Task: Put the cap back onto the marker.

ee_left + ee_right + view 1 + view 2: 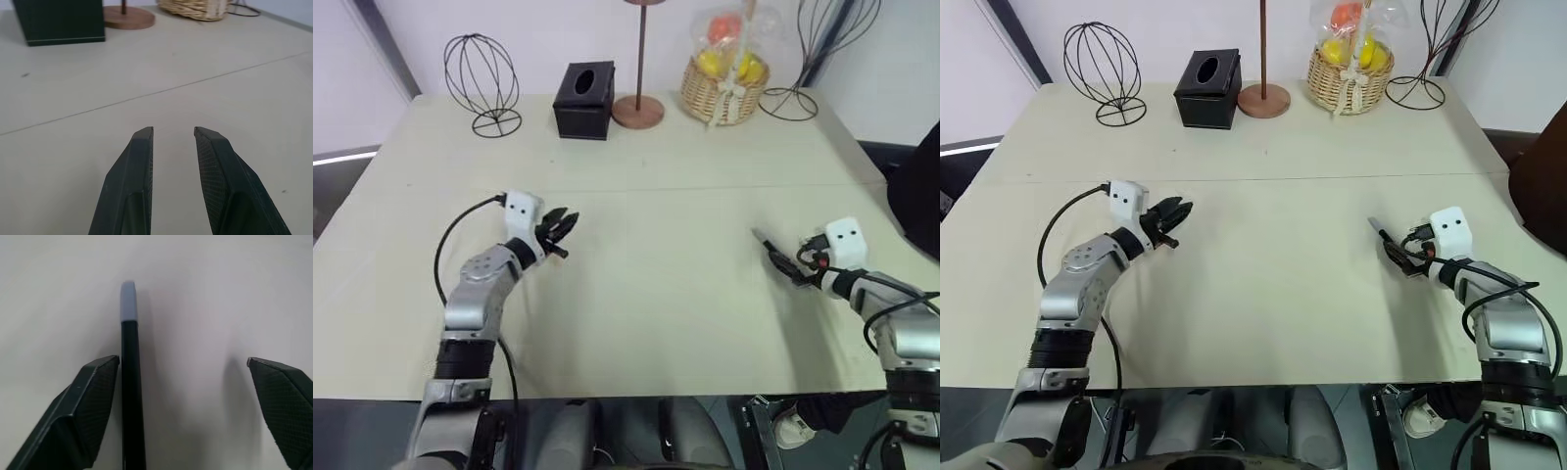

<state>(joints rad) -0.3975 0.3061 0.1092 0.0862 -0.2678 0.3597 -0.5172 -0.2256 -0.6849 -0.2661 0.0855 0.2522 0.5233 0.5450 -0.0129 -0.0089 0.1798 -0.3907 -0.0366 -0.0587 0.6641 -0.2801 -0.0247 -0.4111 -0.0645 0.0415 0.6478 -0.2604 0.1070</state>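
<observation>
The marker [131, 382], a thin black stick with its pale grey cap [127, 301] fitted on the far end, lies on the pale counter [666, 294] at the robot's right, seen in the right wrist view stretched between the fingers of the right pincer [183, 364]. That pincer stands wide open, one finger just beside the marker's black barrel, the other well apart from it; whether the near finger touches the barrel cannot be told. In the head views the marker [1389, 245] points out from the right pincer toward the middle of the counter. The left pincer [558, 227] hovers over the counter's left half, well apart from the marker, its two black fingers [134, 176] parted by a narrow gap with nothing between them. Along the far edge of the counter stand a wire ball ornament [481, 83], a black tissue box [584, 100], a round wooden stand base [638, 111] and a wicker basket [724, 93] of wrapped fruit.
</observation>
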